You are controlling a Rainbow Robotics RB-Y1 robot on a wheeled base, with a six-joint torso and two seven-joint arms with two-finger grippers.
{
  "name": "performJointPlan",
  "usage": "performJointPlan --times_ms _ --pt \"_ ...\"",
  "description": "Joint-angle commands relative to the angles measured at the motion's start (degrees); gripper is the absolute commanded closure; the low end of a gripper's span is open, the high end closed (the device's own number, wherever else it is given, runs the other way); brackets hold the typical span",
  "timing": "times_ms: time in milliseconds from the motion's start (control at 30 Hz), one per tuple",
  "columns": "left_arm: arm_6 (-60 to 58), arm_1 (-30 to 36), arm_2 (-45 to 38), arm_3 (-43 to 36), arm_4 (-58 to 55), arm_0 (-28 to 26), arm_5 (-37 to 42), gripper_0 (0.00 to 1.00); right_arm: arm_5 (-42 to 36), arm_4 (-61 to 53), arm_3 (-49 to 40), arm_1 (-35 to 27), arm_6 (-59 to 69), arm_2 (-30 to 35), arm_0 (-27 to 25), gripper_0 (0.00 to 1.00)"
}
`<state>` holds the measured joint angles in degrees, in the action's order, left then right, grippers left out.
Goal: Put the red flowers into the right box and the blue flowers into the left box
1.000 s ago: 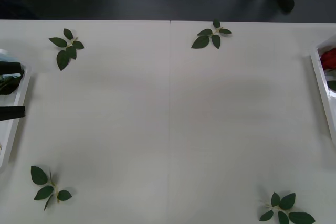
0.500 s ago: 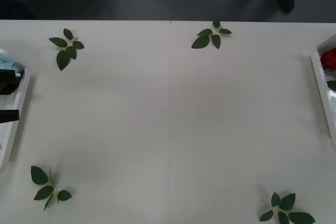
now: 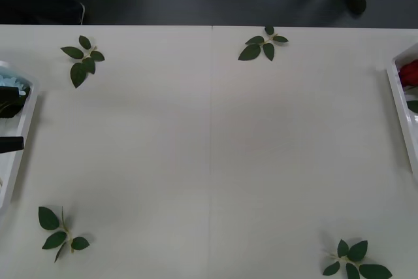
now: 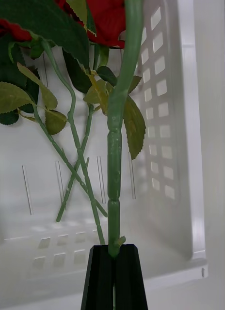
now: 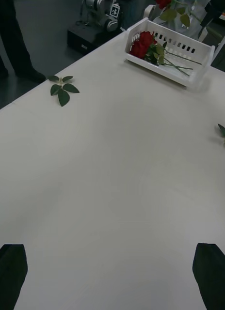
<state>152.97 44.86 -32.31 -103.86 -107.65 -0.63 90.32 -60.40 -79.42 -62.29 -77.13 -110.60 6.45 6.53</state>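
The right gripper (image 4: 114, 271) has its black fingers squeezed tight on the bottom end of a rose stem (image 4: 117, 140). The stem goes straight away from the jaws, long and thin, with its red bloom (image 4: 110, 19) at the far end, hanging over the right box (image 4: 185, 121). More red flowers (image 5: 144, 44) already lie inside that box, stems crossing on the floor. So this rose only has to go down into the box and be let go, I think (the right arm is the one right there). The left gripper (image 5: 112, 271) is spread wide and holds nothing, far from the right box, above the white table (image 3: 209, 148).
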Motion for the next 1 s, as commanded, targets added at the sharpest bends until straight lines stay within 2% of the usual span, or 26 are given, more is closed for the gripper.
performJointPlan --times_ms 33,100,133,200,233,267,300,333,1000 --pt "2.03 1.1 -1.44 -0.2 -0.19 0.98 -0.41 0.0 1.51 0.85 -0.29 0.49 1.09 1.2 2.09 1.0" --pt "2.03 1.1 -1.44 -0.2 -0.19 0.98 -0.41 0.0 2.3 1.46 -0.29 0.49 1.18 1.2 2.09 1.0" --pt "2.03 1.1 -1.44 -0.2 -0.19 0.98 -0.41 0.0 2.74 1.73 -0.29 0.57 1.26 1.2 2.09 0.9" --pt "2.03 1.1 -1.44 -0.2 -0.19 0.98 -0.41 0.0 3.45 2.08 -0.29 0.57 1.18 1.2 2.09 0.51" --pt "2.03 1.1 -1.44 -0.2 -0.19 0.98 -0.41 0.0 3.71 2.17 -0.29 0.66 1.18 1.2 2.09 0.4" --pt "2.03 1.1 -1.44 -0.2 -0.19 0.98 -0.41 0.0 4.33 2.25 -0.29 0.66 1.18 1.2 2.09 0.2" --pt "2.03 1.1 -1.44 -0.2 -0.19 0.98 -0.41 0.0 4.68 2.43 -0.37 0.66 1.18 1.2 2.09 0.04" --pt "2.03 1.1 -1.44 -0.2 -0.19 0.98 -0.41 0.0 5.2 2.61 -0.29 0.66 1.26 1.2 2.09 0.0" --pt "2.03 1.1 -1.44 -0.2 -0.19 0.98 -0.41 0.0 5.29 1.73 -3.71 1.01 2.14 2.08 2.09 0.0"
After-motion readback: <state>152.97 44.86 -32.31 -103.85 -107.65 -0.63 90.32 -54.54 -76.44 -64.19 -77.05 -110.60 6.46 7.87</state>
